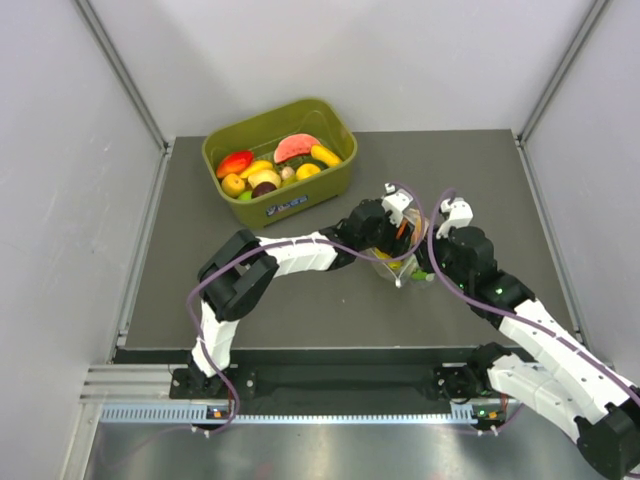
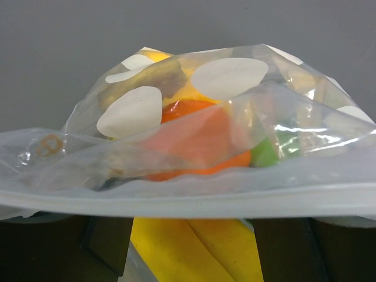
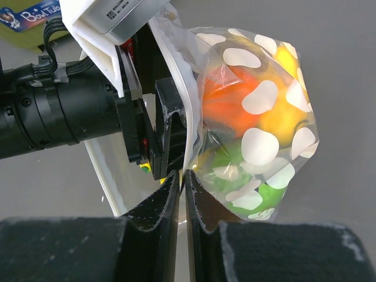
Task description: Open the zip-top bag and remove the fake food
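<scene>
The zip-top bag point(image 3: 258, 117) hangs between both arms over the desk point(image 1: 250, 300). It is soft, slippery film, lumpy with light fake food point(image 3: 226, 106). The right pincer point(image 3: 182, 194) is clamped on its top edge, the best hold. The left pincer point(image 1: 392, 245) is wide, with a yellow piece between its fingers.

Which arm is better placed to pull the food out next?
Left. The left fingers stand apart at the mouth of the bag with a yellow piece between them, while the right fingers are pinched shut on the bag's edge, holding it.
</scene>
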Robot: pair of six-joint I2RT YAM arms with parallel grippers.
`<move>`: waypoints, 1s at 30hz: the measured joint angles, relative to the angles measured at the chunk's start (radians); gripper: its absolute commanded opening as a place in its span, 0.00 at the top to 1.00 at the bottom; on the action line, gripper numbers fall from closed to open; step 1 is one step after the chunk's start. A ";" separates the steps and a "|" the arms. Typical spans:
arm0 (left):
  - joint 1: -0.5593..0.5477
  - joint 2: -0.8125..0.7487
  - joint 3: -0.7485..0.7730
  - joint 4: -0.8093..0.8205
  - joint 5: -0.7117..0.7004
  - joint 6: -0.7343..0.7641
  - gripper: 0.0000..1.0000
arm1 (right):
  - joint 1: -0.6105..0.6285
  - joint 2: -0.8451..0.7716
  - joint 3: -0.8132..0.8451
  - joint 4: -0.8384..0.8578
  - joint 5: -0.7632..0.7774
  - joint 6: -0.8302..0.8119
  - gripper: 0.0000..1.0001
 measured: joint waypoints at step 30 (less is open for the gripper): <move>0.001 -0.410 -0.173 -0.195 0.047 -0.047 1.00 | -0.002 0.003 0.000 -0.003 0.003 0.000 0.91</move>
